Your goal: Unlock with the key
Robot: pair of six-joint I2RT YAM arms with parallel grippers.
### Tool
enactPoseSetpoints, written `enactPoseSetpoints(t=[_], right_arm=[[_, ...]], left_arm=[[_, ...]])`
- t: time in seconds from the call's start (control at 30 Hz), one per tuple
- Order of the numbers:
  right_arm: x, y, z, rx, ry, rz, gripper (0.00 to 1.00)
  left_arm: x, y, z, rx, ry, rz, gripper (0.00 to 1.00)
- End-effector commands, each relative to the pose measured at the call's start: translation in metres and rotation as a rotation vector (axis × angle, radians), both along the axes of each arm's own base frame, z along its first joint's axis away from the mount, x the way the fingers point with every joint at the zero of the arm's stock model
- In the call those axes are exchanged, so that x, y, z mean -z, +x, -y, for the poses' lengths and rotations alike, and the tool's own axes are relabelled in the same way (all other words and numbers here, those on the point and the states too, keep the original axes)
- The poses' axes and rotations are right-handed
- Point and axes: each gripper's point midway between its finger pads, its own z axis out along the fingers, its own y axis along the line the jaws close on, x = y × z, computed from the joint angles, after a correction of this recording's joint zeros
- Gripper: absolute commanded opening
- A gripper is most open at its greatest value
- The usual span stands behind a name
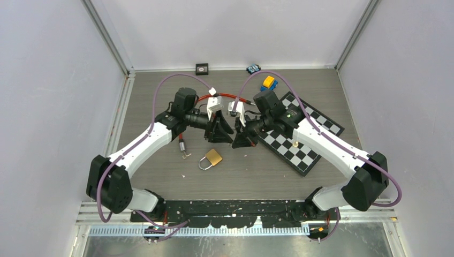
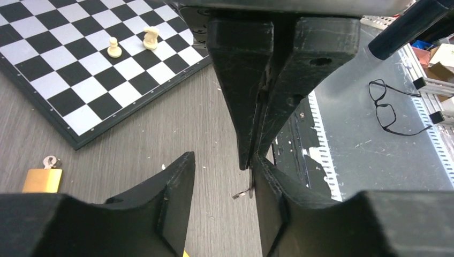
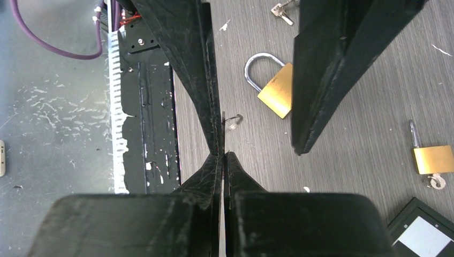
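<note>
left claw: left gripper [image 2: 222, 160] jaws apart, nothing clamped between them.
right claw: right gripper [image 3: 223, 156] pinched flat on the key [image 3: 231, 122]. Key is edge-on to its own camera, and its ring end pokes out past the tips.
meeting point: both grippers are tip to tip above mid-table. The right gripper's tip sits inside the left gripper's gap, against one left finger [image 2: 273, 214], with the other finger well clear.
key: off the table, between the left fingers, gripped by the right gripper only.
padlock [image 1: 213, 158]: brass, flat on the table [image 1: 257, 176], just on the near side of the grippers. Shackle points toward the left arm's base. Nothing touches it.
second padlock [image 3: 432, 159]: brass, flat, near the chessboard [image 1: 305, 142] corner, with a small key at its base end. Hidden under the arms in the top view.
spare keys [image 1: 185, 154]: at the end of the red cable lock's silver cylinder, beside the left forearm.
chessboard: right of centre, two pale chess pieces [image 2: 113, 48] standing on it.
far edge: toy car [image 1: 269, 83], blue and yellow.
off-table: glasses [image 2: 388, 110] on the bench past the rail.
</note>
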Motion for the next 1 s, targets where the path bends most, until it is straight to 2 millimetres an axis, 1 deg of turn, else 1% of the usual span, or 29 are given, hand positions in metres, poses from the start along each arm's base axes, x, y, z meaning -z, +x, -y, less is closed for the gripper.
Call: enactPoseSetpoints(t=[0.0, 0.07, 0.17, 0.4, 0.67, 0.8, 0.97], right_arm=[[-0.018, -0.001, -0.002, -0.007, 0.054, 0.045, 0.01], [-0.018, 0.000, -0.002, -0.004, 0.052, 0.046, 0.01], [-0.016, 0.001, -0.001, 0.000, 0.047, 0.047, 0.01], [-0.015, 0.004, 0.001, 0.016, 0.040, 0.055, 0.01], [-0.014, 0.006, 0.003, 0.026, 0.036, 0.061, 0.01], [-0.013, 0.007, 0.004, 0.031, 0.032, 0.062, 0.01], [-0.012, 0.008, 0.004, 0.035, 0.031, 0.062, 0.01]], left_arm=[[-0.011, 0.004, 0.008, 0.012, -0.039, 0.024, 0.42], [-0.009, 0.002, 0.007, 0.012, -0.037, 0.020, 0.39], [-0.008, -0.001, 0.006, 0.011, -0.035, 0.012, 0.39], [-0.007, -0.009, 0.002, 0.019, -0.026, -0.013, 0.35], [-0.005, -0.013, -0.001, 0.026, -0.007, -0.032, 0.23], [-0.004, -0.014, -0.002, 0.029, 0.002, -0.036, 0.20], [-0.003, -0.014, -0.002, 0.033, 0.008, -0.042, 0.10]])
